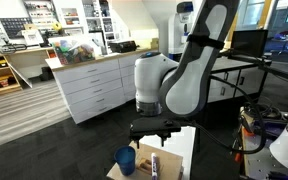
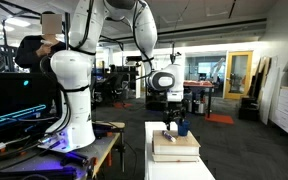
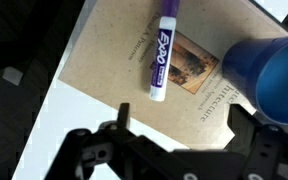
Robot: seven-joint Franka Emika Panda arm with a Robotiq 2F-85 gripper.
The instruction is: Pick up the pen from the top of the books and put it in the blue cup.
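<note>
1. One pen (image 3: 161, 50) is lying flat on the tan cover of the books (image 3: 109, 70). Its purple cap is pointing toward the top of the wrist view, and its white printed barrel is running down toward the jaws.
2. The blue cup (image 3: 269, 75) is standing upright near the pen, on its right in the wrist view, and is not touching it. It is overlapping the right part of the cover, and it is resting on the books.
3. The jaws are standing wide apart and holding nothing. They are hanging above the books, with the pen lying ahead of the gap between them, untouched.
4. In an exterior view the white arm (image 1: 189, 70) is bending down over the stack.
5. The books are sitting on a white surface (image 2: 179, 168), which is also showing as a pale strip beside the cover in the wrist view.
</note>
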